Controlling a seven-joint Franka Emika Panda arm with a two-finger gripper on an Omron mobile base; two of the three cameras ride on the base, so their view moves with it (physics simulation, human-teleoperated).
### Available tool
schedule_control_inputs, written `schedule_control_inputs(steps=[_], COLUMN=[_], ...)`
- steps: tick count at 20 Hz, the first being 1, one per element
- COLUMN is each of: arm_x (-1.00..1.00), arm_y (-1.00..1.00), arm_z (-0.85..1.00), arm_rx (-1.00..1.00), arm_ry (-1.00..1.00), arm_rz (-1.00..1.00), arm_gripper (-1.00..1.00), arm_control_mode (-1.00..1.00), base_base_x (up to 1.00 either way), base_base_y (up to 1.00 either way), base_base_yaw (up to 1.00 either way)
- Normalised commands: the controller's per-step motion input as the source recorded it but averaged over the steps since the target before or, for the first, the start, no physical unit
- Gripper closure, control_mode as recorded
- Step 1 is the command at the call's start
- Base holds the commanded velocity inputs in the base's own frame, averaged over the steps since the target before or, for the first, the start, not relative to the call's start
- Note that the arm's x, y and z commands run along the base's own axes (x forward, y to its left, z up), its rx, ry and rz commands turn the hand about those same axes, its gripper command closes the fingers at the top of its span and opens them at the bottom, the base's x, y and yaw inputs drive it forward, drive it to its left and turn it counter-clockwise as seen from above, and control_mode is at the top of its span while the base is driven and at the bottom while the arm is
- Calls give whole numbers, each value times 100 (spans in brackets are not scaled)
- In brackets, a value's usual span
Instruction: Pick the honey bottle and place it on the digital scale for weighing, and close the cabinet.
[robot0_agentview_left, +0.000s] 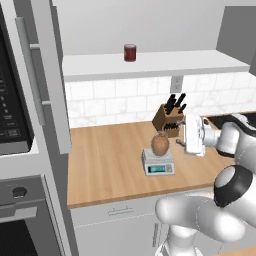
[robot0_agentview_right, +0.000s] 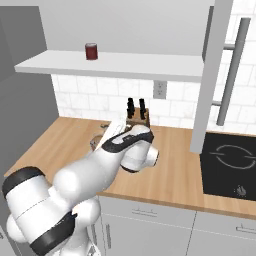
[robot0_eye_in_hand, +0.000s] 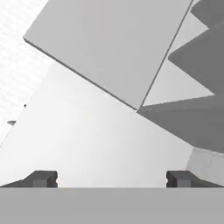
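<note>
Cabinet (robot0_agentview_left: 47, 75) doors stood open above the wood counter (robot0_agentview_left: 105, 170). Scale (robot0_agentview_left: 158, 163) sat mid-counter, display facing the front edge. Honey bottle (robot0_agentview_left: 160, 144) stood upright on it. Gripper (robot0_eye_in_hand: 111, 178) spread wide, holding nothing.

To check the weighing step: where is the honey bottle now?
In the left base view the honey bottle stands on the digital scale on the wooden counter, just in front of the knife block.
</note>
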Motion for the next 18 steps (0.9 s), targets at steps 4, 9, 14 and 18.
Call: schedule_control_inputs(steps=[4,9,14,18], arm_x=[-71,-46,-14,-14], arm_y=[-27,-49,-72,-75], arm_z=[22,32,27,40], arm_rx=[2,8,20,22], arm_ry=[-44,-35,-16,-18], arm_rz=[-29,-33,-32,-22], arm_gripper=[-100,-100,-100,-100], arm_control_mode=[-100,-100,-100,-100], base_base_x=[0,0,0,0], base_base_y=[0,0,0,0], base_base_yaw=[0,0,0,0])
